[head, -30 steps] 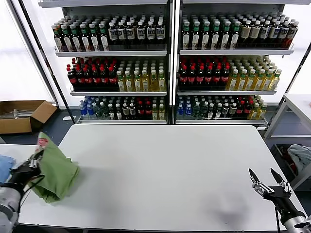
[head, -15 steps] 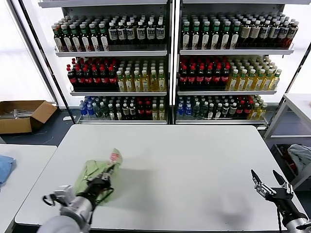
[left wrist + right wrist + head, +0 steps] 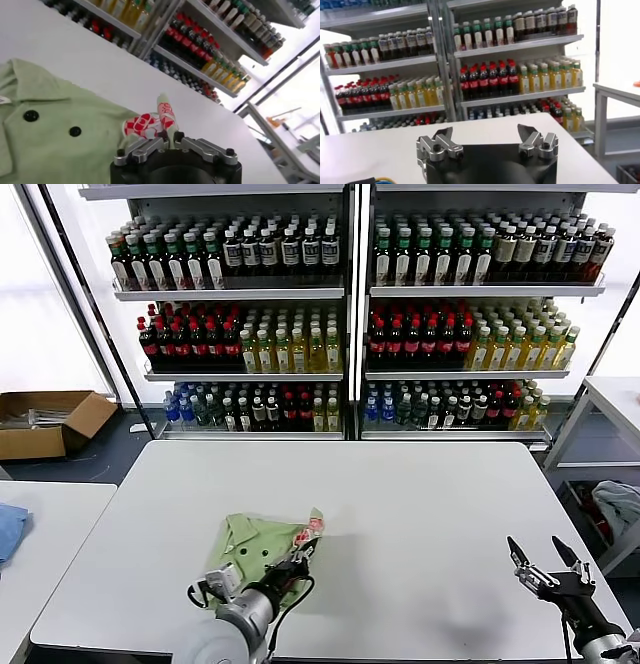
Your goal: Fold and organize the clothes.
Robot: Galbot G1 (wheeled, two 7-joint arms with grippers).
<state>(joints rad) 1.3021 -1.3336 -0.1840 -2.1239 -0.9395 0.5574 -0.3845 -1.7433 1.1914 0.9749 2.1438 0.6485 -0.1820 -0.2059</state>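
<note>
The light green polo shirt (image 3: 250, 549) lies on the white table (image 3: 400, 494), left of its middle near the front edge, collar and dark buttons showing. My left gripper (image 3: 301, 556) is shut on a fold of the shirt beside the red-and-white checkered print (image 3: 308, 533), which sticks up above the fingers. In the left wrist view the shirt (image 3: 60, 140) spreads out behind the gripper (image 3: 169, 136), and the print (image 3: 147, 123) rises from between the closed fingertips. My right gripper (image 3: 541, 557) hovers open at the table's front right corner, nothing between its fingers (image 3: 443, 136).
Shelves of bottles (image 3: 350, 314) stand behind the table. A second white table (image 3: 45, 524) on the left carries a blue cloth (image 3: 8, 529) at its edge. A cardboard box (image 3: 45, 422) sits on the floor at the far left, and a pale fabric bundle (image 3: 620, 509) lies at the right.
My left gripper has carried the shirt rightward from the table's left edge toward its middle, and the shirt now lies spread on the surface. The right gripper has barely moved.
</note>
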